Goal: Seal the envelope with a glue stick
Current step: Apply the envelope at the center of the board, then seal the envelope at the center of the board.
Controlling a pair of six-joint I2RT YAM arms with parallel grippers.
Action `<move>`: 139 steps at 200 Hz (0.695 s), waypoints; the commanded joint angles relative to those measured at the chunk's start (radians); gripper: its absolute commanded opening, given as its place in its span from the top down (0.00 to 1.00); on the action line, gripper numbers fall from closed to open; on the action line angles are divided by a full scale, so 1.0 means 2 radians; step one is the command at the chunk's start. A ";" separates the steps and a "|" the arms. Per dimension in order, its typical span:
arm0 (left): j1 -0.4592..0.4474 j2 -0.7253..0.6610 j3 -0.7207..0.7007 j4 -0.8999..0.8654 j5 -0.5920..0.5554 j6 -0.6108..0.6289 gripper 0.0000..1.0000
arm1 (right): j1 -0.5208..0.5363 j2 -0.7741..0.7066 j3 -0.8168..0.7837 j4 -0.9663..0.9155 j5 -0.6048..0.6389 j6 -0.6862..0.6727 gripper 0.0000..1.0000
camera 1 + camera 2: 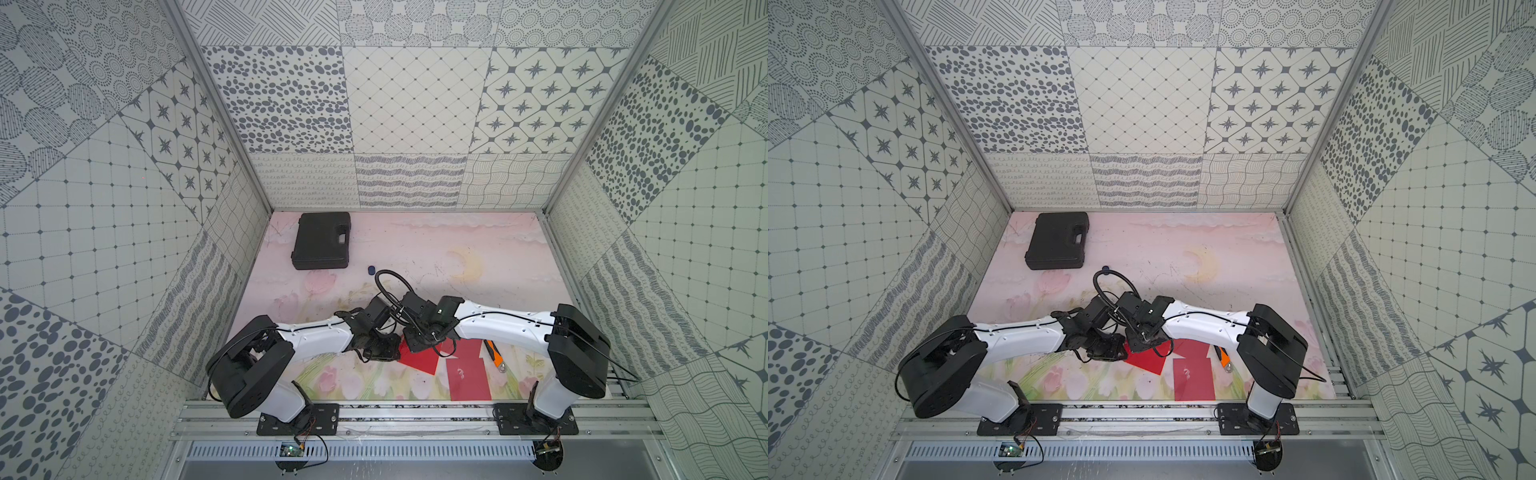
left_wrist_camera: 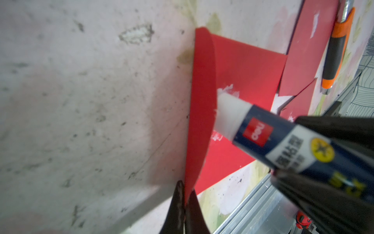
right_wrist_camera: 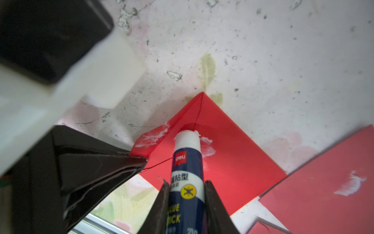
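Observation:
A red envelope (image 1: 419, 362) (image 1: 1144, 360) lies at the front middle of the table with its flap (image 2: 202, 97) lifted. My left gripper (image 2: 185, 188) is shut on the flap's edge and holds it up; the same gripper (image 3: 137, 159) shows in the right wrist view. My right gripper (image 3: 186, 182) is shut on the uncapped glue stick (image 3: 187, 162) (image 2: 263, 133). The stick's white tip presses on the envelope body (image 3: 232, 152) just under the flap's fold, among white glue smears. The dark blue cap (image 1: 371, 270) lies apart, farther back on the table.
More red envelopes (image 1: 467, 370) (image 1: 1194, 378) lie just right of the worked one. An orange-handled wrench (image 1: 494, 353) (image 2: 336, 52) rests beside them. A black case (image 1: 322, 241) (image 1: 1057, 241) sits at the back left. The metal rail (image 1: 415, 409) borders the front edge.

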 commanded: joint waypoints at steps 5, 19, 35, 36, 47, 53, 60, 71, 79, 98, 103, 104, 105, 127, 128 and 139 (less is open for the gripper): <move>0.002 -0.003 0.003 -0.011 -0.014 -0.001 1.00 | -0.034 -0.053 -0.038 0.056 -0.009 0.017 1.00; 0.002 -0.002 0.003 -0.013 -0.015 -0.001 1.00 | -0.051 -0.083 -0.058 0.109 -0.049 0.029 1.00; 0.002 -0.004 0.003 -0.017 -0.018 -0.002 1.00 | -0.068 -0.115 -0.075 0.147 -0.076 0.034 1.00; 0.002 -0.004 0.003 -0.017 -0.018 -0.002 1.00 | -0.069 -0.116 -0.076 0.148 -0.077 0.035 1.00; 0.002 -0.007 0.002 -0.020 -0.022 -0.002 1.00 | -0.081 -0.132 -0.081 0.158 -0.089 0.035 1.00; 0.002 -0.009 0.001 -0.022 -0.023 -0.002 1.00 | -0.089 -0.141 -0.085 0.161 -0.095 0.033 1.00; 0.002 -0.010 0.002 -0.027 -0.027 -0.001 1.00 | -0.097 -0.150 -0.090 0.163 -0.100 0.033 1.00; 0.003 -0.013 0.003 -0.037 -0.033 -0.001 1.00 | -0.113 -0.167 -0.099 0.169 -0.110 0.031 1.00; 0.002 -0.016 0.004 -0.045 -0.039 -0.001 1.00 | -0.124 -0.176 -0.103 0.170 -0.117 0.030 1.00; 0.002 -0.031 0.004 -0.069 -0.060 -0.003 1.00 | -0.146 -0.191 -0.110 0.169 -0.135 0.024 1.00; 0.002 -0.036 0.004 -0.075 -0.065 -0.004 1.00 | -0.151 -0.195 -0.111 0.169 -0.138 0.022 1.00; 0.003 -0.037 0.004 -0.077 -0.066 -0.005 1.00 | -0.152 -0.195 -0.110 0.169 -0.138 0.022 1.00; 0.003 -0.038 0.004 -0.079 -0.068 -0.004 1.00 | -0.152 -0.196 -0.111 0.168 -0.138 0.022 1.00; 0.002 -0.063 0.003 -0.105 -0.085 -0.009 0.99 | -0.167 -0.208 -0.114 0.164 -0.142 0.015 1.00; 0.002 -0.063 0.003 -0.106 -0.085 -0.010 0.98 | -0.167 -0.208 -0.114 0.164 -0.143 0.015 1.00; 0.003 -0.073 0.003 -0.113 -0.086 -0.012 0.90 | -0.175 -0.212 -0.117 0.164 -0.146 0.014 1.00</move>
